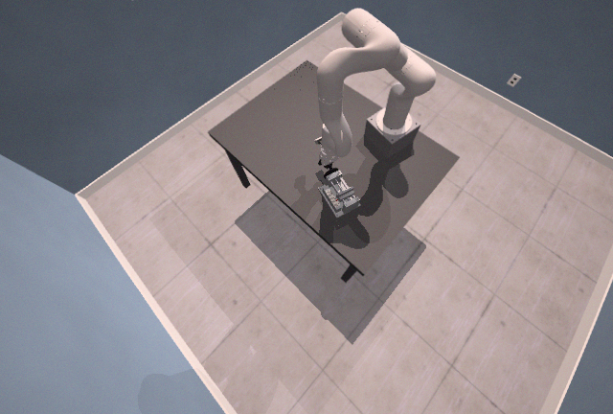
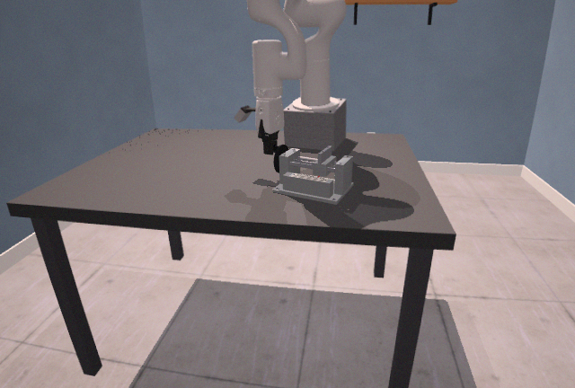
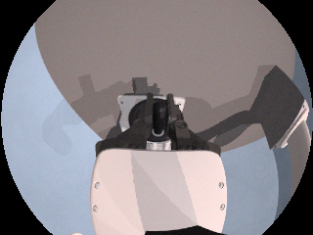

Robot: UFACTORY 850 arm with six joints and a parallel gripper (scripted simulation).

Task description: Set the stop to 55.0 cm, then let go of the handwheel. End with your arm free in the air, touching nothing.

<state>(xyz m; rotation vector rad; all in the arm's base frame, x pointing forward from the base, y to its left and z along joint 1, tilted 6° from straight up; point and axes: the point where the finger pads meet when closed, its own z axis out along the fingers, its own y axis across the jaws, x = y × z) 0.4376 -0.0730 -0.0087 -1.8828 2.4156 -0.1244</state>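
A small grey slide fixture (image 2: pixel 314 174) with two end blocks, rails and a scale strip with red marks on its front sits on the dark table, in front of the arm's base. A black handwheel (image 2: pixel 278 157) is at its left end; it also shows in the overhead view (image 1: pixel 330 170). My gripper (image 2: pixel 269 144) comes down from above and is shut on the handwheel's handle. In the wrist view the dark fingers close around a black knob, with the pale fixture behind them. The stop's position on the scale is too small to read.
The arm's grey pedestal (image 2: pixel 314 125) stands right behind the fixture. The table's front edge (image 2: pixel 232 228) is a short way in front of it. An orange wall shelf (image 2: pixel 399 2) hangs high at the back right.
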